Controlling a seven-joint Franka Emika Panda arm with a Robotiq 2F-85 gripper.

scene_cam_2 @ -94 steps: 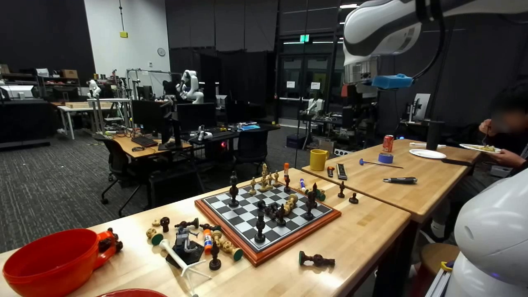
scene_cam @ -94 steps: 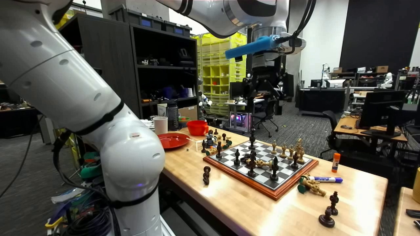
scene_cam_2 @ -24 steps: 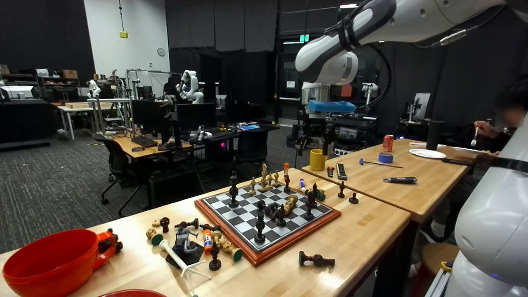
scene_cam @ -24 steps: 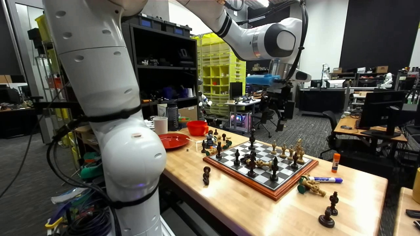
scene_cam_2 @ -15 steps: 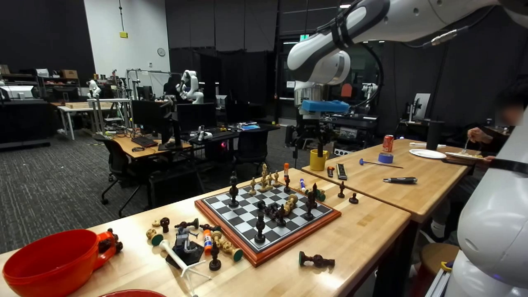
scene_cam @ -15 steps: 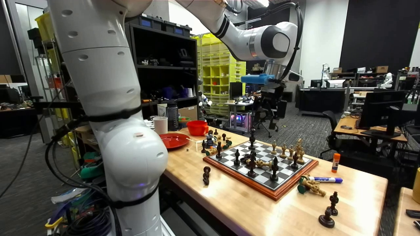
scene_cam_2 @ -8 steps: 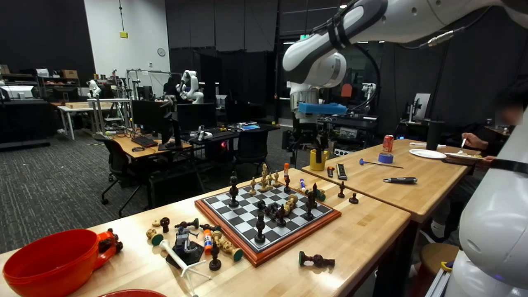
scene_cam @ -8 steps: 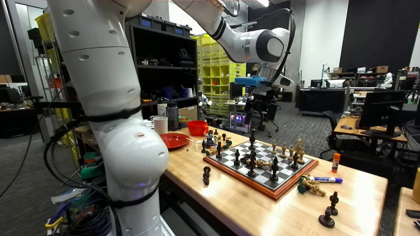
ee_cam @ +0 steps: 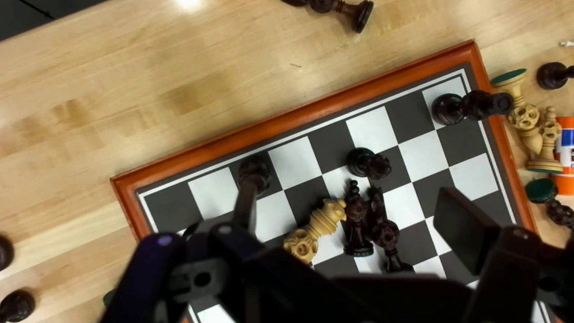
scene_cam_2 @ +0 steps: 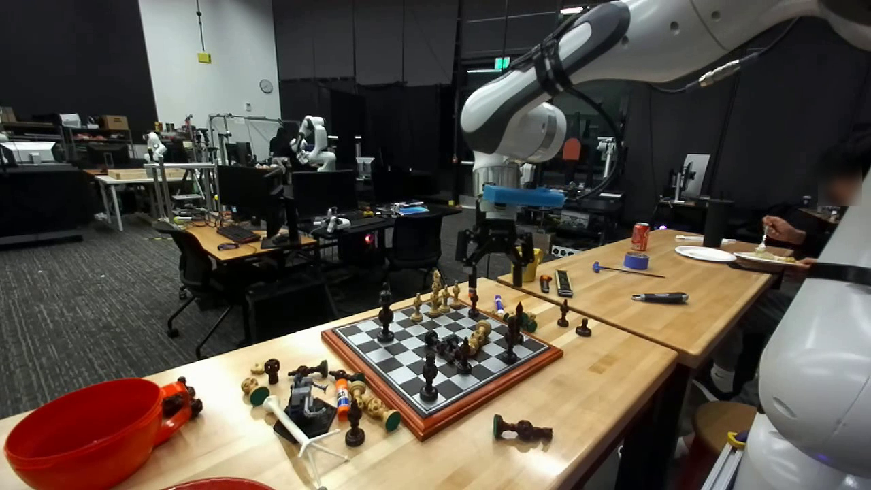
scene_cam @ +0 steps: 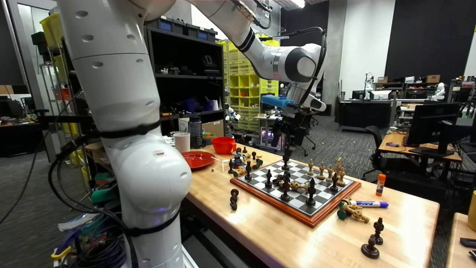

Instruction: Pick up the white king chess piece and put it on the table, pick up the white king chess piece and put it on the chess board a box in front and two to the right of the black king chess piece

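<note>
- One pale chess piece, maybe the white king, lies on its side on the chess board, near the middle of the wrist view. I can't be sure: a taller pale piece stands right of center in an exterior view.
- The gripper hangs over the board with its fingers spread wide, holding nothing.
- The lying piece looks hard and light. It may be slippery and roll. Its ball full of holes looks easy to break. Best to pinch it softly from above, just past the ball toward the head.
- Two fallen dark pieces lie right by its head, so a finger could bump them.
- Six standing dark pieces are on the board; which is the black king, I can't tell. At least four pale ones stand in a bunch.
- On the table: one dark piece lying alone, two dark chess pieces standing at lower right, one blue marker, two glue sticks, one red mug, one red plate.
</note>
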